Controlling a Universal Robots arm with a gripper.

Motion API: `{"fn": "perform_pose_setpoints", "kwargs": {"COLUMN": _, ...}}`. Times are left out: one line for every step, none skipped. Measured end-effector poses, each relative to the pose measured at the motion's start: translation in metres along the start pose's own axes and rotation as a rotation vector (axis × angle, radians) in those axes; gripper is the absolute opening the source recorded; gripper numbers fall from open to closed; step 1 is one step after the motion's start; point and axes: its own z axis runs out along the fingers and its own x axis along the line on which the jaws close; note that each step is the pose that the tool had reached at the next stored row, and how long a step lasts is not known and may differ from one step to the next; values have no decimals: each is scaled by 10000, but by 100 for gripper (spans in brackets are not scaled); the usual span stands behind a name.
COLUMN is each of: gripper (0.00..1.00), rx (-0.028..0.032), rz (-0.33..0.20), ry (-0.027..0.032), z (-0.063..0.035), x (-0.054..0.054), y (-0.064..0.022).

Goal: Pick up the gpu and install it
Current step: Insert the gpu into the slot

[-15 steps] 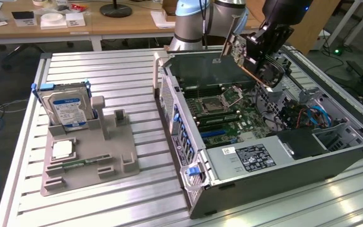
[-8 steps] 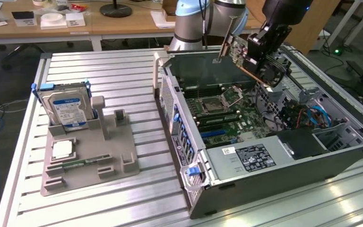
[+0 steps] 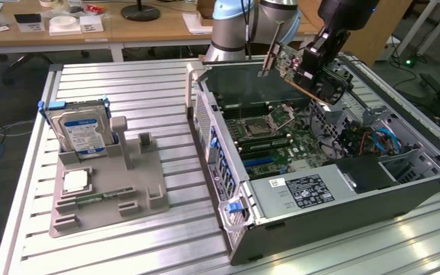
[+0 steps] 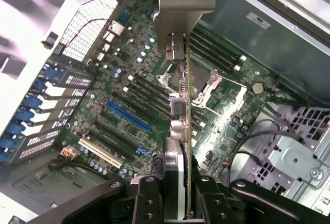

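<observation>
One arm, one card in play. The gpu [image 3: 287, 57], a thin flat green circuit card with a pale metal end bracket [image 3: 269, 56], hangs in the air at 1 o'clock in the exterior view. It is above the open case and clear of the board below. The black gripper [image 3: 315, 60] has it clamped, jaws narrow, pinching the card near its middle. The card is tilted rather than level, with the bracket end toward the exterior view's left.

In the wrist view the gripper [image 4: 178, 206] has its fingers [image 4: 147, 201] on either side of the gpu [image 4: 181, 110]. The card is seen edge-on, with the bracket [image 4: 178, 7] at the far end. Under it is the green motherboard [image 4: 129, 79]. The long blue expansion slot [image 4: 128, 116] and the white slot [image 4: 100, 153] lie off to one side of the card, and the card is not seated in either.

In the exterior view the dark grey computer case [image 3: 319, 220] lies on its side, open face up, running from centre to 4 o'clock. The motherboard [image 3: 281, 146] is inside it, with the silver CPU socket [image 3: 254, 127] near centre.

A silver hard drive with a blue-white label [image 3: 82, 133] stands upright in a grey plastic fixture [image 3: 140, 189] at 9 o'clock, well apart from the case. A small narrow green memory stick [image 3: 90, 199] lies flat in the same fixture at 8 o'clock. Everything sits on a ribbed aluminium table [image 3: 128, 86].
</observation>
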Motion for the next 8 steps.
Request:
{"fn": "perform_pose_setpoints", "kwargs": {"gripper": 29, "rx": 0, "rz": -116, "ry": 5, "z": 0, "x": 0, "y": 0}}
{"fn": "perform_pose_setpoints", "kwargs": {"gripper": 29, "rx": 0, "rz": -229, "ry": 11, "z": 0, "x": 0, "y": 0}}
{"fn": "perform_pose_setpoints", "kwargs": {"gripper": 29, "rx": 1, "rz": -342, "ry": 16, "z": 0, "x": 0, "y": 0}}
{"fn": "perform_pose_setpoints", "kwargs": {"gripper": 29, "rx": 2, "rz": -456, "ry": 22, "z": 0, "x": 0, "y": 0}}
{"fn": "perform_pose_setpoints", "kwargs": {"gripper": 29, "rx": 1, "rz": -571, "ry": 28, "z": 0, "x": 0, "y": 0}}
{"fn": "perform_pose_setpoints", "kwargs": {"gripper": 29, "rx": 2, "rz": -688, "ry": 34, "z": 0, "x": 0, "y": 0}}
{"fn": "perform_pose_setpoints", "kwargs": {"gripper": 29, "rx": 3, "rz": -802, "ry": 39, "z": 0, "x": 0, "y": 0}}
{"fn": "perform_pose_setpoints", "kwargs": {"gripper": 29, "rx": 3, "rz": -931, "ry": 46, "z": 0, "x": 0, "y": 0}}
